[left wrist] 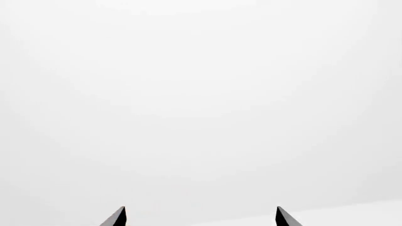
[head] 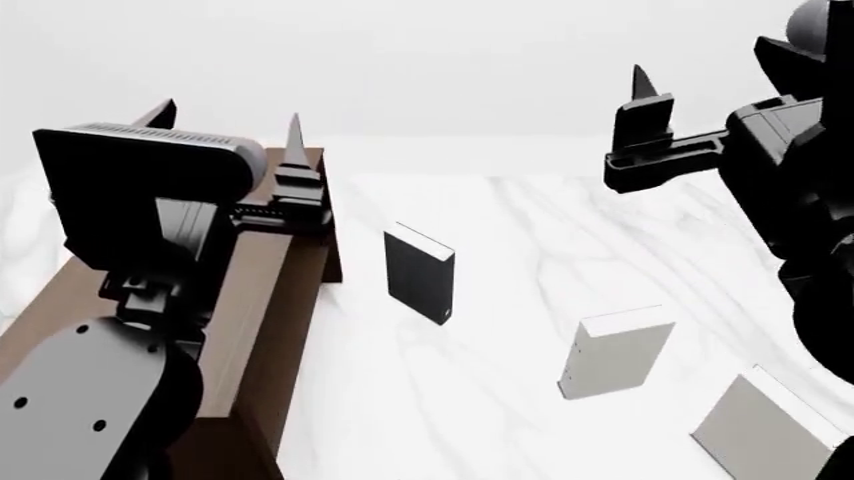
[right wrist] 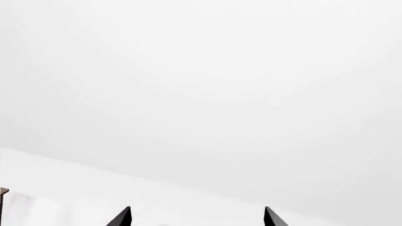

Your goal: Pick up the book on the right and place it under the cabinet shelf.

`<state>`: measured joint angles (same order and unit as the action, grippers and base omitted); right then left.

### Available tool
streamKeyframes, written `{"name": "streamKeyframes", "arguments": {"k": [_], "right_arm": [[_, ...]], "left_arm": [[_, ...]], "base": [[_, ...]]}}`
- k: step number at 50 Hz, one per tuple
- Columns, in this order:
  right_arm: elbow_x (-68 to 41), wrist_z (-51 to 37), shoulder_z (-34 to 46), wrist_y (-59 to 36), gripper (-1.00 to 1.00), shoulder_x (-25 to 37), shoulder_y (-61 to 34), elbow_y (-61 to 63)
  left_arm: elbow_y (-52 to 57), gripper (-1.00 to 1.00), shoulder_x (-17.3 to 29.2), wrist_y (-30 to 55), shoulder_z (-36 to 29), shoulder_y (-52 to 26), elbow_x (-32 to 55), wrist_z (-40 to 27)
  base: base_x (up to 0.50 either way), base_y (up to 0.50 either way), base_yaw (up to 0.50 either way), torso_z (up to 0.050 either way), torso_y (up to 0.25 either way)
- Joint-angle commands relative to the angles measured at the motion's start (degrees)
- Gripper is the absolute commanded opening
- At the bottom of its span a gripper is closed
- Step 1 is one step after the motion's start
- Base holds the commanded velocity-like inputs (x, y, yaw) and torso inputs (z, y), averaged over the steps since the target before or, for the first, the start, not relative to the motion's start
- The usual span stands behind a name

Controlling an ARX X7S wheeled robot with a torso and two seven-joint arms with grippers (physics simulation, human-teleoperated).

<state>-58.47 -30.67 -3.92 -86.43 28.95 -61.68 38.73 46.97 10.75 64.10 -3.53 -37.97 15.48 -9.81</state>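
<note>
- Head view: white marble-veined table top [head: 534, 230], smooth and glossy, under a flat pale backdrop.
- At the left, dark brown wood-grain cabinet shelf [head: 287, 300], a long boxy slab seen from above, largely covered by the left arm.
- Left gripper [head: 227, 135] raised over the cabinet, matte black, two tapered pointed fingers spread wide apart, nothing between them.
- Right gripper [head: 645, 95] raised at upper right, black and angular; only one pointed finger plain here.
- Near the table's middle, black book [head: 419, 275], upright, thin, pale page edge along its top.
- Right of it and nearer, chunkier off-white book [head: 614, 355], upright, blocky.
- At the lower right corner, plain pale grey book [head: 767, 425], broad flat cover, thin, leaning, cut off by the frame edge; well apart from both grippers and from the cabinet.
- Left wrist view: two sharp black fingertips [left wrist: 116, 217] set wide apart against blank pale grey; empty between.
- Right wrist view: two black fingertips [right wrist: 122, 217] likewise wide apart, holding nothing; a white table edge slanting beyond, a sliver of brown at the frame's border.
</note>
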Motion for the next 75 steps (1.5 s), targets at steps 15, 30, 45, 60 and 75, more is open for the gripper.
{"name": "streamKeyframes", "arguments": {"k": [15,30,45,60,75], "right_arm": [[-23.7,-2.1,21.7,-1.1,1.0,25.7,-12.9,-23.3],[-14.6,10.9,32.8,2.2,1.0,33.3,-5.5,-24.0],[-9.3,14.8,38.7,5.5,1.0,35.7,-0.8,-25.4],[-5.3,15.9,42.1,8.6,1.0,36.4,2.3,-26.9],[-3.8,16.9,43.8,12.2,1.0,36.5,5.9,-28.4]], "left_arm": [[1.7,1.0,-0.1,0.8,0.7,0.6,2.5,0.0],[0.9,1.0,0.9,-0.1,0.0,0.8,2.3,-0.6],[1.0,1.0,1.9,0.2,-0.3,0.8,2.3,-1.3],[1.1,1.0,2.3,0.6,-1.0,0.7,2.6,-1.9],[1.2,1.0,2.6,0.8,-1.7,0.5,2.9,-2.5]], "base": [[0.0,0.0,0.0,0.0,0.0],[0.0,0.0,0.0,0.0,0.0],[0.0,0.0,0.0,0.0,0.0],[0.0,0.0,0.0,0.0,0.0],[0.0,0.0,0.0,0.0,0.0]]}}
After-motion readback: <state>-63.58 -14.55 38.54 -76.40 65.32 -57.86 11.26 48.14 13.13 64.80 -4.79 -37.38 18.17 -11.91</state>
